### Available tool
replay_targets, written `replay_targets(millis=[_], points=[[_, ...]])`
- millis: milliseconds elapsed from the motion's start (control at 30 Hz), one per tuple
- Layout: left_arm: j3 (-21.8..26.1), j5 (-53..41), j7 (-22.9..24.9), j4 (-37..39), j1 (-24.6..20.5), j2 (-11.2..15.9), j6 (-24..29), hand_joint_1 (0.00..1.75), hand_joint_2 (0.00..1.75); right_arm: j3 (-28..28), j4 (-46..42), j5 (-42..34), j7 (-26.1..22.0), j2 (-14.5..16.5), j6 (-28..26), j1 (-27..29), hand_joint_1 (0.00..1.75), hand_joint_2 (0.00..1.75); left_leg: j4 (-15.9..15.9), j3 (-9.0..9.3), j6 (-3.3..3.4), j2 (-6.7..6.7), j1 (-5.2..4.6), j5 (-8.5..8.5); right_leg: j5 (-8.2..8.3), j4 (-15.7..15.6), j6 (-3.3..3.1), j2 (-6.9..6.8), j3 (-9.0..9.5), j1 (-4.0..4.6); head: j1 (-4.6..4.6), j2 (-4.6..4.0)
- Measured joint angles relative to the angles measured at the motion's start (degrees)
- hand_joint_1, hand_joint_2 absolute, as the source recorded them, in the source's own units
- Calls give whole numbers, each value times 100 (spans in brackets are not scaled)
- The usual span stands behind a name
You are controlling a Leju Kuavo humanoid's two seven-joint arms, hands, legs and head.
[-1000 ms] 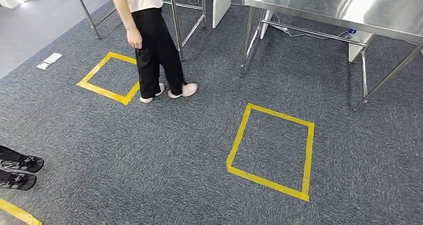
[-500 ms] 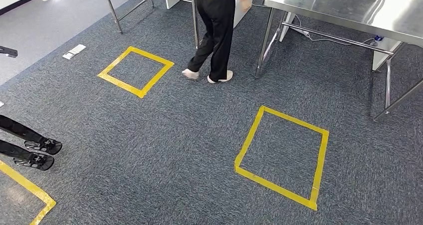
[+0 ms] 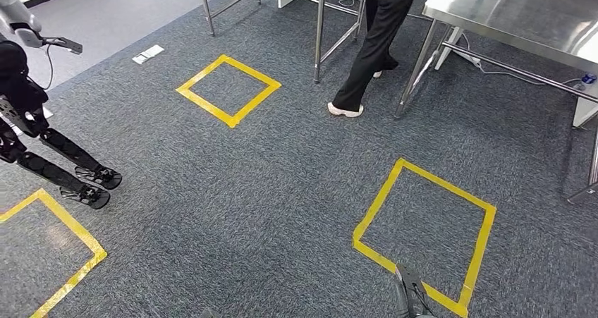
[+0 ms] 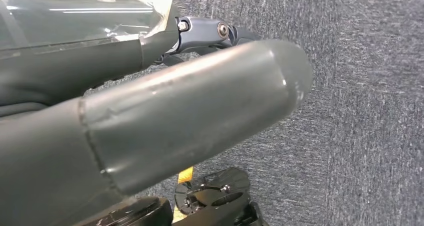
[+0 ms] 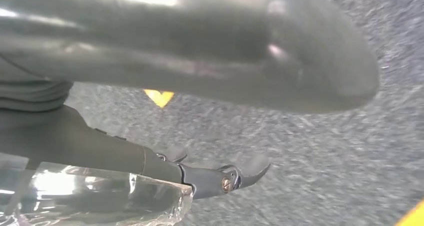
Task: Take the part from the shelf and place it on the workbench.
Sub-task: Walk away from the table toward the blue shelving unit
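Grey carpet (image 3: 233, 212) spreads everywhere, a steel tabletop (image 3: 522, 11) at upper right. A person (image 3: 370, 46) walks beside it. Yellow tape squares (image 3: 423, 233) mark the floor. Left robot hand (image 4: 150, 121) and right robot hand (image 5: 190, 50) hang over carpet; both are open and empty.

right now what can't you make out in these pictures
- Person in black trousers: upper body cut off by the head view's top edge.
- Shiny steel workbench: its far part runs past the edge; only the near part seen.
- Right hand: blurred thumb close to the lens.
- Left hand: thumb hides most fingers.
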Motion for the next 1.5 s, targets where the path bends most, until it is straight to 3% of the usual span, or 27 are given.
replay_targets(millis=[67,133,167,233,300,367,400,467,533,600,633,700,733,800,867,900,967,1000,1067,1133,1200,1233,1300,1367,1400,1433,1500], points=[[-27,-7,32,-1,-15,-8,-22,0,0,1,-2,-35,-36,-24,5,-34,0,0,11,-44,-49,-67,-17,24,93,-318,-59,87,119,26,-2,0],[-38,-2,60,-2,-22,-9,-29,0,0,9,-2,-48,-81,-28,20,-53,0,0,23,-88,-106,-105,-5,41,134,-339,-132,14,132,4,-4,0],[-38,12,69,-2,-23,-8,-27,0,0,20,-3,-41,-103,-25,26,-63,0,0,82,-123,-137,-50,0,0,157,-356,-174,-26,138,-21,-4,0],[-38,64,75,-2,-32,-3,-17,0,0,54,-8,-9,-126,-16,31,-80,0,0,523,-325,-203,155,23,-286,187,-388,-264,-124,152,-67,-21,0],[-34,135,56,-2,-33,-1,1,0,0,107,-11,40,-104,1,26,-93,0,0,1319,-698,-284,294,64,-678,187,-388,-305,-239,143,-45,-36,0],[-23,202,11,-2,-19,3,22,0,0,172,-14,80,-37,40,11,-120,0,0,1753,-907,-349,322,123,-775,185,-385,-304,-351,137,-44,-37,0],[-16,225,-12,-2,-12,11,31,0,0,204,-15,91,1,71,-1,-143,0,0,1613,-835,-377,351,156,-653,182,-382,-300,-400,138,-49,-37,0],[-5,244,-45,-2,-7,31,36,0,0,260,-19,92,50,133,-22,-197,0,0,841,-432,-422,530,209,-288,160,-361,-268,-484,145,-53,-40,0],[2,239,-65,-3,-16,42,32,0,87,302,-32,73,62,163,-43,-241,0,0,242,-132,-405,680,203,-106,117,-320,-199,-559,130,-15,-28,0],[4,229,-73,-4,-21,48,25,0,175,326,-44,51,61,181,-52,-262,0,0,137,-103,-329,639,154,-107,91,-310,-138,-642,120,34,-4,0],[4,227,-75,-4,-20,52,22,0,175,334,-46,43,58,193,-52,-266,0,0,126,-107,-284,588,138,-98,82,-313,-109,-682,125,42,2,0],[6,224,-75,-5,-21,64,17,0,175,357,-50,36,44,213,-52,-270,0,0,92,-105,-187,499,126,-64,-31,-148,-65,-588,59,20,6,0],[7,224,-77,-6,-26,71,17,0,175,372,-52,34,37,219,-52,-268,0,0,77,-106,-142,459,131,-45,-161,94,-67,-482,-54,1,11,0],[7,228,-84,-8,-35,81,17,0,175,404,-54,39,31,231,-52,-250,0,0,73,-128,-86,368,130,-28,-501,871,-92,-280,-431,-21,21,0],[8,237,-89,-7,-25,87,18,0,175,435,-54,49,36,239,-52,-225,0,0,77,-143,-72,255,118,-21,-645,1398,-57,-225,-700,-25,19,0],[8,240,-89,-7,-15,92,19,0,175,451,-55,53,39,245,-53,-219,0,0,79,-144,-72,197,114,-19,-579,1344,-14,-212,-683,-26,19,0],[9,244,-84,-6,-3,99,19,0,175,478,-57,61,44,258,-55,-224,0,0,85,-138,-82,87,115,-13,-247,628,84,-144,-354,-57,22,0],[9,246,-76,-7,-2,102,18,0,175,493,-59,65,47,268,-56,-230,0,0,90,-139,-101,38,104,-9,-96,240,101,-83,-177,-64,25,0],[13,254,-60,-7,2,108,13,0,175,528,-63,71,61,294,-57,-242,0,0,97,-157,-152,-31,83,6,66,-190,50,-1,12,-58,22,0],[20,265,-55,-6,22,117,-3,0,175,571,-66,72,85,329,-58,-252,0,0,88,-179,-213,-74,79,31,95,-204,-47,-42,13,-32,19,0],[27,293,-72,-6,49,127,-19,0,175,614,-71,71,102,363,-59,-274,0,0,178,-227,-265,14,95,-38,130,-217,-142,-101,19,-56,17,0],[30,316,-94,-6,56,132,-25,0,175,633,-76,70,106,375,-59,-285,0,0,363,-309,-289,109,103,-164,143,-230,-200,-136,23,-68,8,0],[39,371,-179,-6,59,136,-32,0,175,667,-84,67,110,386,-58,-293,0,0,1045,-614,-332,292,116,-545,144,-236,-282,-222,20,-48,-7,0],[75,439,-300,-6,64,138,-26,0,175,708,-85,55,114,390,-57,-290,0,0,1671,-900,-362,333,126,-781,138,-234,-299,-328,16,-20,-10,0],[97,467,-355,-6,68,138,-8,0,175,732,-85,47,116,393,-57,-291,0,0,1721,-913,-366,344,127,-753,136,-233,-300,-379,16,-12,-11,0],[116,486,-400,-7,70,138,13,0,175,758,-85,40,121,398,-55,-295,0,0,1537,-806,-361,365,127,-627,135,-232,-300,-428,19,-8,-10,0],[139,513,-447,-8,66,142,57,0,175,811,-90,33,133,411,-45,-312,0,0,758,-373,-327,523,115,-306,127,-230,-298,-508,31,8,-13,0]])
